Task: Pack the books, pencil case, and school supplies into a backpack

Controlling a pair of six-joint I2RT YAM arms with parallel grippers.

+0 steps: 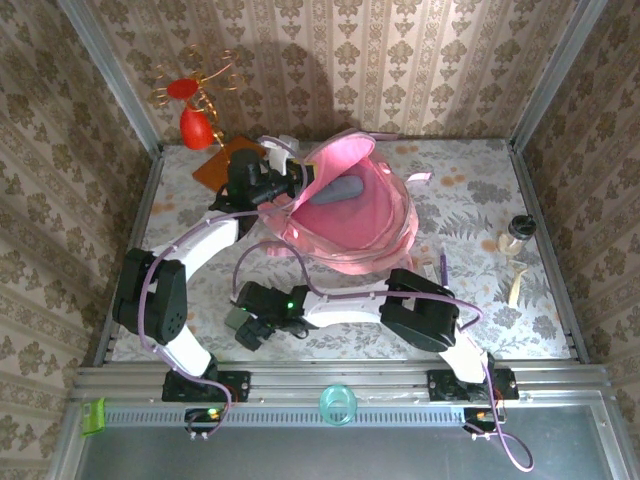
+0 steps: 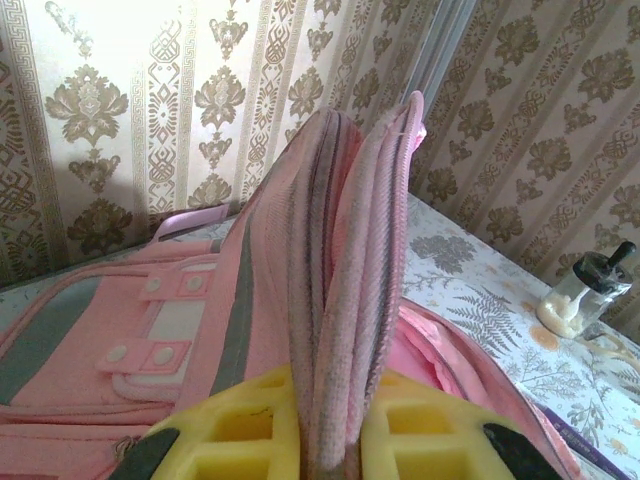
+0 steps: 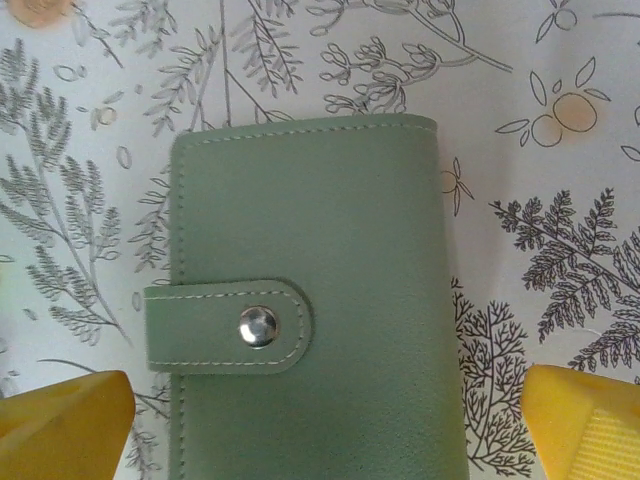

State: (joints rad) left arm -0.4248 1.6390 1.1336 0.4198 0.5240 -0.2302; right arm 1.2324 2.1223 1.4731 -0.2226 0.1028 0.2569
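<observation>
1. My left claw [image 2: 330, 445] is clenched on the raised edge of the pink backpack [image 2: 150, 330], which lies open on the surface [image 1: 470, 200].
2. My right claw [image 3: 325, 420] is released, spread wide either side of the green snap case [image 3: 310, 220], which lies flat on the surface.

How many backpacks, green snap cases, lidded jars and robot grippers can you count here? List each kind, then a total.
pink backpack: 1
green snap case: 1
dark-lidded jar: 1
grippers: 2 (left gripper shut on the backpack flap, right gripper open)
Total: 5
</observation>
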